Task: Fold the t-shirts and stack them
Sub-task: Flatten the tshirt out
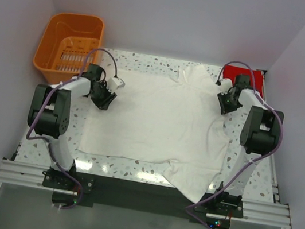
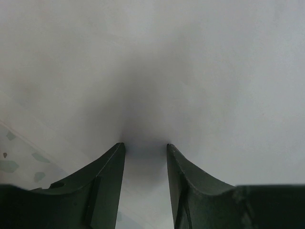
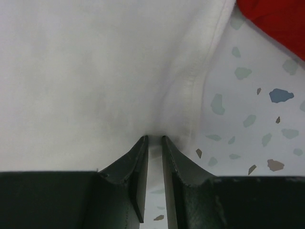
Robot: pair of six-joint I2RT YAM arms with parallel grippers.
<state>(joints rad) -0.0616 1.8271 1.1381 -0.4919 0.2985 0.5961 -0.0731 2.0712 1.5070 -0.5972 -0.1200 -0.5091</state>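
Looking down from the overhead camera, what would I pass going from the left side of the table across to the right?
orange basket → left hand → cream-white t-shirt → right hand

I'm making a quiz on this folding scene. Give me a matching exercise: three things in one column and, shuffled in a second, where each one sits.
Things:
1. orange basket
2. red t-shirt
3. cream-white t-shirt

Places:
A. spread out across the middle of the table
B. far left corner
C. far right corner

Pairs: 1-B, 2-C, 3-A
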